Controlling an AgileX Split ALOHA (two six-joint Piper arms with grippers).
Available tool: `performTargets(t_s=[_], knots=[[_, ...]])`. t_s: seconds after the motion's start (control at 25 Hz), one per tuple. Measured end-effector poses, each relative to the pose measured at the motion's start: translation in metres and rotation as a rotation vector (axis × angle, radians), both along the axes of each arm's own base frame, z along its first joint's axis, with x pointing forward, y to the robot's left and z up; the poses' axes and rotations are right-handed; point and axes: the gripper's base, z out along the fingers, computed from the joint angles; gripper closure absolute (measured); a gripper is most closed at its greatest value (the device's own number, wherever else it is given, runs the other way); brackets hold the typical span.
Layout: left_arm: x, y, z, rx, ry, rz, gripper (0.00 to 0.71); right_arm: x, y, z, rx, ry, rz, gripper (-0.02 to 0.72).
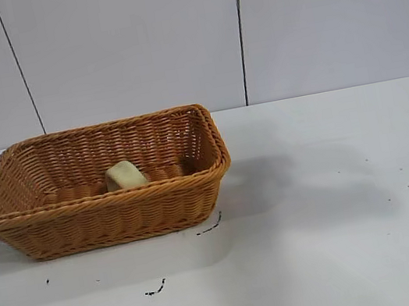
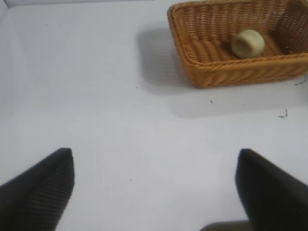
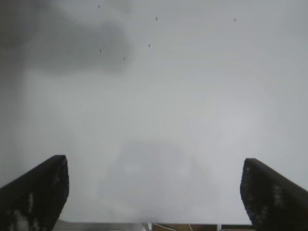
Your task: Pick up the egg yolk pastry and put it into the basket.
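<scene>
We see the small pale yellowish-green round egg yolk pastry (image 1: 124,174) lying inside the large orange-brown woven wicker basket (image 1: 104,214), so the task looks finished. Our left gripper (image 2: 154,185) and right gripper (image 3: 154,190) hang spread and empty, well apart from the basket.

- Small pale yellowish-green round pastry (image 1: 124,175): in the exterior view its lower part is hidden behind the near wall of the large orange-brown woven wicker basket (image 1: 105,218); its dimpled top cannot be made out.
- Same basket (image 2: 231,72) in the left wrist view: its far side and one corner are cut off by the picture's edges.
- Left gripper (image 2: 154,192): only two dark fingertips (image 2: 41,187) show, cut off by the frame's edges.
- Right gripper (image 3: 154,192): likewise only two dark fingertips (image 3: 36,192) show, widely spread; the white table (image 3: 159,106) beneath is hazy.
- Neither arm appears in the exterior view.
- Small dark marks (image 1: 156,290) on the table: too small to identify.
</scene>
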Motion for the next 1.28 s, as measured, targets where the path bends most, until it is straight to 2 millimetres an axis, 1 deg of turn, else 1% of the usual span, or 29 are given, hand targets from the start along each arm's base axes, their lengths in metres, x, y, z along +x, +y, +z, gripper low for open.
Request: performTargets(t_s=[0.12,0.2,0.24,0.32,0.48,0.6,0.72,0.88,0.96,1.28], knots=[[0.000,0.000,0.000,0.000,0.000,0.000,0.017,-0.047,-0.001,-0.004,-0.005,-0.029,0.001,0.008],[0.000,0.000,0.000,0.000,0.000,0.000,0.017,-0.077,-0.002,-0.013,-0.006,-0.057,0.003,0.008],[0.000,0.000,0.000,0.000,0.000,0.000,0.017,-0.092,-0.002,-0.015,-0.005,-0.098,0.003,0.008],[0.000,0.000,0.000,0.000,0.000,0.000,0.017,-0.120,-0.002,-0.025,0.003,-0.167,0.003,0.008],[0.000,0.000,0.000,0.000,0.000,0.000,0.017,-0.165,-0.002,-0.045,0.013,-0.317,0.003,0.008],[0.000,0.000,0.000,0.000,0.000,0.000,0.017,-0.193,-0.003,-0.050,0.016,-0.480,0.003,0.008],[0.000,0.000,0.000,0.000,0.000,0.000,0.017,-0.215,-0.003,-0.047,0.021,-0.651,0.003,0.008],[0.000,0.000,0.000,0.000,0.000,0.000,0.017,-0.236,-0.003,-0.045,0.023,-0.802,0.004,0.008],[0.000,0.000,0.000,0.000,0.000,0.000,0.017,-0.241,-0.004,-0.045,0.024,-0.828,0.004,0.008],[0.000,0.000,0.000,0.000,0.000,0.000,0.017,-0.241,-0.003,-0.045,0.028,-0.834,0.005,0.008]])
